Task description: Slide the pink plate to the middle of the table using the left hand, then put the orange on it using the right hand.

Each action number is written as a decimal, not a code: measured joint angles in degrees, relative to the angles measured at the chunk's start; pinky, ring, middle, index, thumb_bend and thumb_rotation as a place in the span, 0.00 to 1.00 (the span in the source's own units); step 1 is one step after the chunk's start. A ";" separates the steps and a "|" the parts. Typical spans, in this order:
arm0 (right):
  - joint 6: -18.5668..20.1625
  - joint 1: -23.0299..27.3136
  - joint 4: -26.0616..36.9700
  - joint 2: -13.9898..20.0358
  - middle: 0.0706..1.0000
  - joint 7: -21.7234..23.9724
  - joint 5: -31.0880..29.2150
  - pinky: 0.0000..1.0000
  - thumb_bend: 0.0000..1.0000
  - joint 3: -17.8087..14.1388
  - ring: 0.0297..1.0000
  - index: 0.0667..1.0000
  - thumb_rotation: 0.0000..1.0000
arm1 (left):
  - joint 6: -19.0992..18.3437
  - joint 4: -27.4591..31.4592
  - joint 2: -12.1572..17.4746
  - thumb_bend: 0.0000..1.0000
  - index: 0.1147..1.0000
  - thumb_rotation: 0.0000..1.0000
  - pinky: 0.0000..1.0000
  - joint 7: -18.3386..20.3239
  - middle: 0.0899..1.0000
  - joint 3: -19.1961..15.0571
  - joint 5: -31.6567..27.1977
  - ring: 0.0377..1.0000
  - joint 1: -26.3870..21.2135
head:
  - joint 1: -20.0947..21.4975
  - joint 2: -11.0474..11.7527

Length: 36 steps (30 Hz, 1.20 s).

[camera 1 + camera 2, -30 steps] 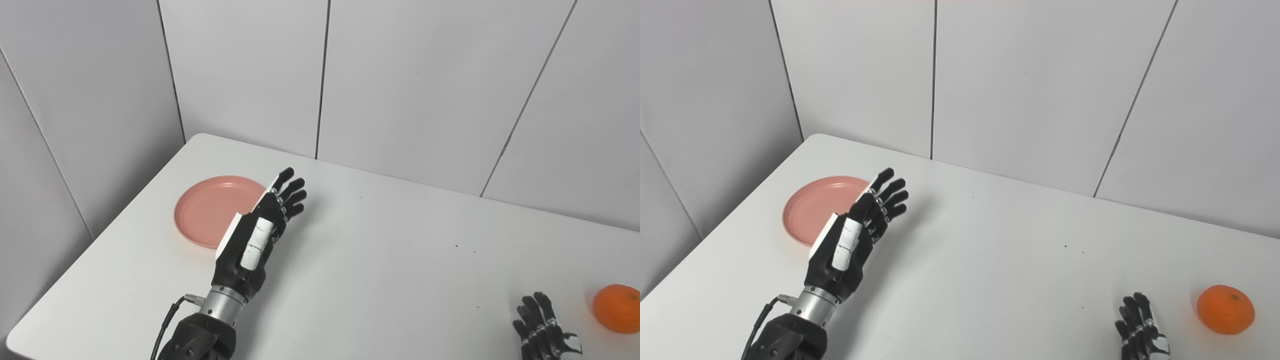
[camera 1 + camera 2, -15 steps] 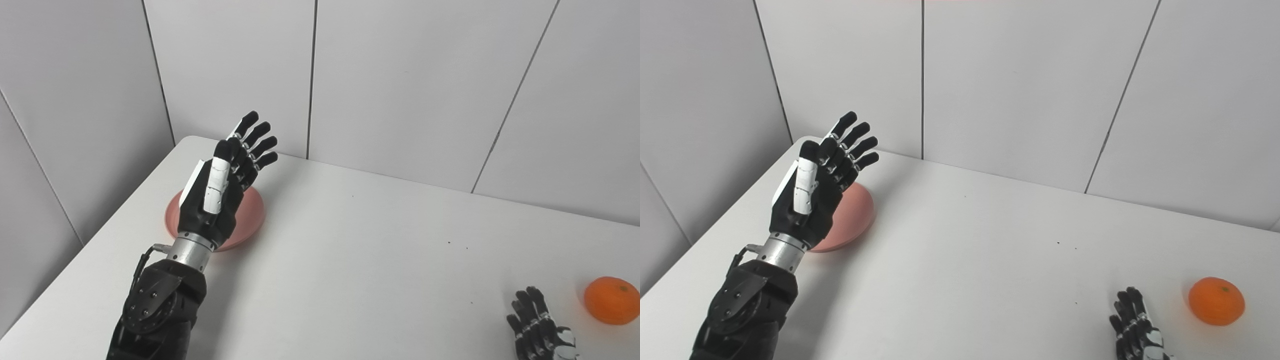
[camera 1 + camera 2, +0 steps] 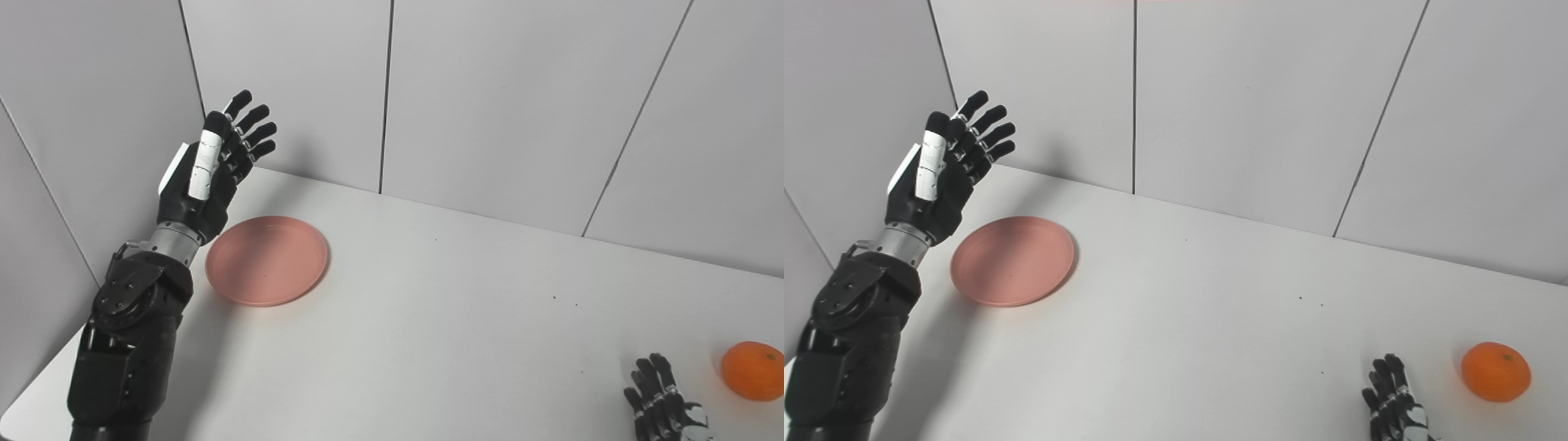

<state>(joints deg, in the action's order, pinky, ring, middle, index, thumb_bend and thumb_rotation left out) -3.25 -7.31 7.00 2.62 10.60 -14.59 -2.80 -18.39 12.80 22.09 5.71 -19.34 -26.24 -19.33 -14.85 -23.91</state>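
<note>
While left hand (image 3: 205, 174) hovers, round plate (image 3: 266, 260) lies flat.

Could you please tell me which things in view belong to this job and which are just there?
Job:
pink plate
orange
left hand, open
right hand, open
table

Just there:
wall panels

Left robot hand (image 3: 205, 174) raised, fingers apart, beside the pink plate (image 3: 266, 260).

The left hand (image 3: 205, 171) rose and moved from the plate's (image 3: 266, 260) 4 o'clock side to its 10 o'clock side, uncovering it.
</note>
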 measured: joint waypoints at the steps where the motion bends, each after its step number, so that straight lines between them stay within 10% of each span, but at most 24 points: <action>1: 0.00 0.03 -0.01 -0.01 0.96 0.02 0.00 1.00 0.82 0.01 1.00 0.97 1.00 | 0.06 -0.97 0.21 1.00 0.86 0.84 0.84 0.15 0.89 -0.30 0.00 0.87 -0.42 | -0.09 -0.09; 36: 0.00 -0.09 0.05 0.15 0.96 -0.01 -0.12 1.00 0.81 -0.02 1.00 0.98 1.00 | 16.49 -41.75 4.32 0.97 0.96 0.81 0.86 11.34 0.93 -7.52 -5.00 0.88 -6.15 | 0.00 -1.41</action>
<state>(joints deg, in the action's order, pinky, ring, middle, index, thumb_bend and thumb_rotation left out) -3.26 -7.40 7.05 2.78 10.59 -14.72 -2.82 -1.89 -28.94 26.41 17.05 -26.86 -31.24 -25.48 -14.85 -25.31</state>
